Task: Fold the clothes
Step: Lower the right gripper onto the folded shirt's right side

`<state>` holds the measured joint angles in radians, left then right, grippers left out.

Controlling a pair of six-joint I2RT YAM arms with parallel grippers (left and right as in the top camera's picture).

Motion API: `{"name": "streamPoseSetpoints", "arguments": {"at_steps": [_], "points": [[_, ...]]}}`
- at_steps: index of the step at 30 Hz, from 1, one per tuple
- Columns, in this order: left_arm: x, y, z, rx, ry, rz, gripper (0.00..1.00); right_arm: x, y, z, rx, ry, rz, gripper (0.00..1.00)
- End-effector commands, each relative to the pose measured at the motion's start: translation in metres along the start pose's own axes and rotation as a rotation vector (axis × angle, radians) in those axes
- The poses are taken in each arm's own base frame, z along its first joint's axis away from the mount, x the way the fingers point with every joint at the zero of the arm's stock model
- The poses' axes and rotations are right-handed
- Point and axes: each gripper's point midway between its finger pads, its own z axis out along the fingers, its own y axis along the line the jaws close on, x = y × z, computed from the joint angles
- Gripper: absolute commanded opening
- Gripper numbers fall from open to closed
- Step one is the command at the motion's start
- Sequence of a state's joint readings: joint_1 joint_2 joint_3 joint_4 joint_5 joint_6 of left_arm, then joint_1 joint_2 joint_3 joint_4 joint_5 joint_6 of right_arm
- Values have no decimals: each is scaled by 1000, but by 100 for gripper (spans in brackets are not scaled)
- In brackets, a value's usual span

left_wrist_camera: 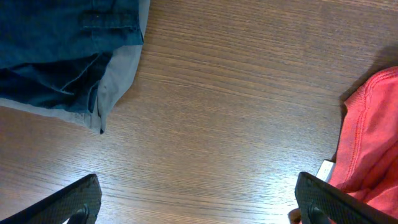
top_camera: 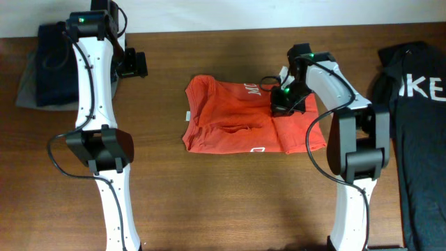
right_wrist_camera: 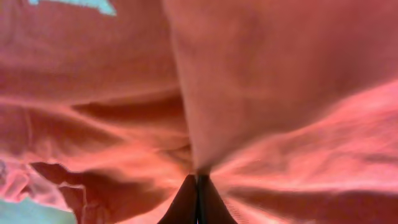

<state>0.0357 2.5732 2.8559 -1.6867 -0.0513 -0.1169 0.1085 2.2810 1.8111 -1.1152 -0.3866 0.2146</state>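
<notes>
One orange-red short-sleeved cotton T-shirt (top_camera: 230, 122) lies partly folded near the middle of the brown wooden bench (top_camera: 223, 202), roughly rectangular, with creases across its centre. We see white lettering (top_camera: 251, 88) near its far edge, a small white logo (top_camera: 256, 149) by its near edge and a white tag (top_camera: 187, 116) sticking out at its left edge.

On the shirt's right part sit the right arm's fingers (top_camera: 282, 101), pressed fully together. In the right wrist view their tips (right_wrist_camera: 198, 190) meet on a ridge of the red cloth (right_wrist_camera: 280, 74), which they pinch.

The left arm's fingers (top_camera: 132, 64) hang over bare wood near the far left of the bench, well apart from the shirt, spread wide with nothing between them. In the left wrist view the shirt's hem (left_wrist_camera: 373, 143) just enters at the right.

Beyond them, in the far left corner, a dark blue garment (top_camera: 45, 66) rests on a grey one (left_wrist_camera: 118, 81). At the right edge of the bench lies a black garment with white lettering (top_camera: 414, 125).
</notes>
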Motion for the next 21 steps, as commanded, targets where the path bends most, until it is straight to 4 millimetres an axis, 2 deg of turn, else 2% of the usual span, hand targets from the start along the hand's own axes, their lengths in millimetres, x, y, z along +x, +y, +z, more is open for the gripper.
{"name": "streamPoseSetpoints", "arguments": {"at_steps": [1,3,6,9,11,14,21], "points": [[-2,-2,-11,14,-24,5,99,-7,5,-22,-15,-21,24,4],[-2,-2,-11,14,-24,5,99,-8,-4,-43,37,-35,27,4],[-2,-2,-11,14,-24,5,99,-3,-29,-85,158,-64,67,4],[-2,-2,-11,14,-25,5,99,14,-48,-116,215,-36,53,4],[-2,-2,-11,14,-26,4,99,28,-53,-118,221,18,45,4],[-3,-2,-11,14,-28,4,99,47,-61,-111,248,106,64,4],[-2,-2,-11,14,-24,5,99,71,-63,-66,268,215,71,4]]}}
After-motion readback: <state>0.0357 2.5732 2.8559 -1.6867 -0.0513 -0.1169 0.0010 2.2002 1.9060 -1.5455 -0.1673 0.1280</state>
